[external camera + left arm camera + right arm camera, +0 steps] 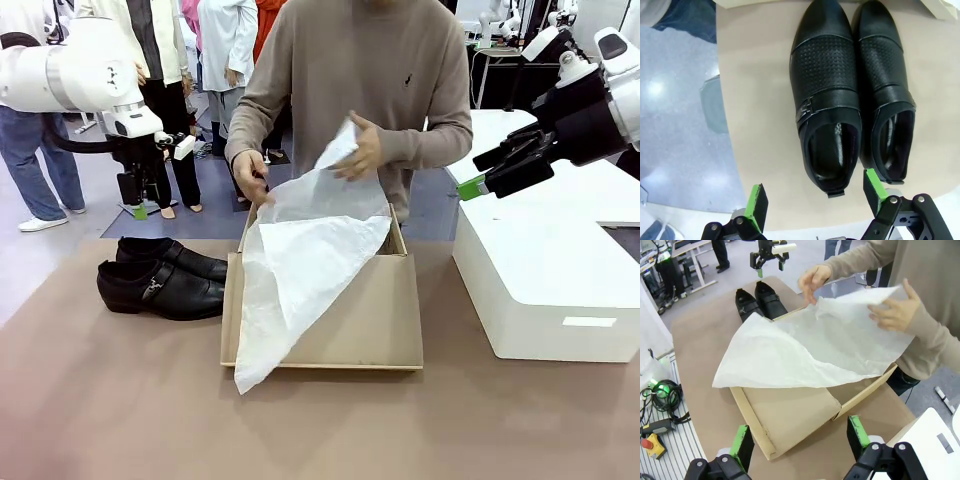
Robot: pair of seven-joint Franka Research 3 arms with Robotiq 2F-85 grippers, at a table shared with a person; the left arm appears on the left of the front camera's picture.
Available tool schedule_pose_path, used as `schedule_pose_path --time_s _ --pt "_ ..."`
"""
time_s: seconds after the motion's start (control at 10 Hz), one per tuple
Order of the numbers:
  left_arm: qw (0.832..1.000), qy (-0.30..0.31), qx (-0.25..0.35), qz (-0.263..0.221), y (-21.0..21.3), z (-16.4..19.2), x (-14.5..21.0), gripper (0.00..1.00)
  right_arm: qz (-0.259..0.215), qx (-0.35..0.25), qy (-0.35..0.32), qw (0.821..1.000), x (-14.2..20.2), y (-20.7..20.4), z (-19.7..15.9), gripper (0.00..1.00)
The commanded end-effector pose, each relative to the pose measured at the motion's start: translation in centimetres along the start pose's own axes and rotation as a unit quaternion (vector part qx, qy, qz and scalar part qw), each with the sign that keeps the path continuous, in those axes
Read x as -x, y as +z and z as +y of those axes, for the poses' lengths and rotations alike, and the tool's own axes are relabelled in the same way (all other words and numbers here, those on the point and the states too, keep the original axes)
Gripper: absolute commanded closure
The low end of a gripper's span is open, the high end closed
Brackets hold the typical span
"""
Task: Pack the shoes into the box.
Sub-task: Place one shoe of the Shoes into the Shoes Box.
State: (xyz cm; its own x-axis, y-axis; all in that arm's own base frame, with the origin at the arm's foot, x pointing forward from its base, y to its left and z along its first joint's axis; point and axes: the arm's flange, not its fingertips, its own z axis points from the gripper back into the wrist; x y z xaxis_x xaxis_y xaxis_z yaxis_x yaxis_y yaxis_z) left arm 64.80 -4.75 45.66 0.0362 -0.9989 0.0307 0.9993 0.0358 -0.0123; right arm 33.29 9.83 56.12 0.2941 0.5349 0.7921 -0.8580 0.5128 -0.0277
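Black dress shoes (165, 278) at left edge of desk (100, 410), beside tan shoebox (372, 325), tissue paper (305, 255) in person's hands (362, 148), left fingers (758, 201) and right fingers (856, 431) spread wide, empty

Bright, even light (soft shadows), mostly sharp.

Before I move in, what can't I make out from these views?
- Box inside: under the tissue, front and right wrist views; contents unknown.
- Far shoe: front view, mostly behind the near shoe.
- One shoe: left wrist view, heel partly behind a green pad.
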Motion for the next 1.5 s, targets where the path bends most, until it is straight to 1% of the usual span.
schedule_pose_path --time_s 0.0,0.1,0.4,0.8,1.0,1.4 --pt "1.000 0.004 -0.001 0.011 0.0 0.7 0.4 0.00 -0.005 -0.005 0.005 1.000 0.0 -0.1 -0.2 0.00" --pt "1.000 0.002 0.000 0.015 -0.4 1.2 0.5 0.00 -0.005 -0.005 0.005 1.000 0.0 -0.1 -0.2 0.00" --pt "0.999 0.027 0.012 0.016 -2.0 2.6 0.7 0.00 -0.005 -0.005 0.005 1.000 0.0 -0.1 -0.2 0.00" --pt "0.999 0.035 0.038 0.014 -4.6 3.0 1.0 0.00 -0.005 -0.005 0.005 1.000 0.0 -0.1 -0.2 0.00" --pt "0.999 0.042 0.030 0.013 -5.7 3.5 1.2 0.00 -0.005 -0.005 0.005 1.000 0.0 -0.1 -0.2 0.00" --pt "0.999 0.029 0.033 0.020 -6.7 4.2 1.1 0.00 -0.005 -0.005 0.005 1.000 0.0 -0.1 -0.2 0.00"
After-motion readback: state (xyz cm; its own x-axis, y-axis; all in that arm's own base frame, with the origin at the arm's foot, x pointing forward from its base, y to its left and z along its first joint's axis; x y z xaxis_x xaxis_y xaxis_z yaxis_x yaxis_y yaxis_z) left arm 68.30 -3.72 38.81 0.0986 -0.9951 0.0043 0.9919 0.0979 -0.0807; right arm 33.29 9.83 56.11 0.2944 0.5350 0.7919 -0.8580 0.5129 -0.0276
